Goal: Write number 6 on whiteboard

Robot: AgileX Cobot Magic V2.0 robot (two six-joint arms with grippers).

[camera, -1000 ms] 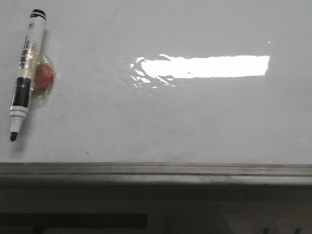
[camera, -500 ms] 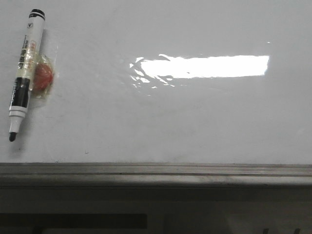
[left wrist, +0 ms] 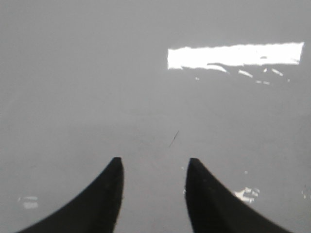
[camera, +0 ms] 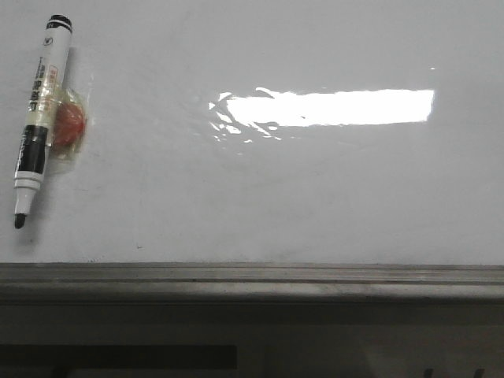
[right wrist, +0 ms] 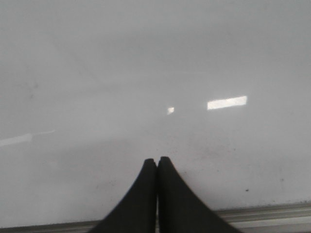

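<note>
Left gripper (left wrist: 153,167) spread wide, right gripper (right wrist: 156,162) pinched together – both empty.
Marker (camera: 38,118) taped w/ orange blob (camera: 69,126) at whiteboard (camera: 315,197) upper left.

The marker pen (camera: 38,110) carries printing too small to read.

The whiteboard (camera: 260,197) is a broad, glossy white sheet with a bright bar of glare across it and a grey metal rail along its lower edge. In the left wrist view it fills everything ahead of the left claw (left wrist: 153,167), whose two black fingers stand apart with bare board between them; a short thin dark stroke sits just beyond that gap. In the right wrist view the right claw (right wrist: 156,162), fingers pressed together, hangs over the board near the rail. No finished digit shows.
</note>
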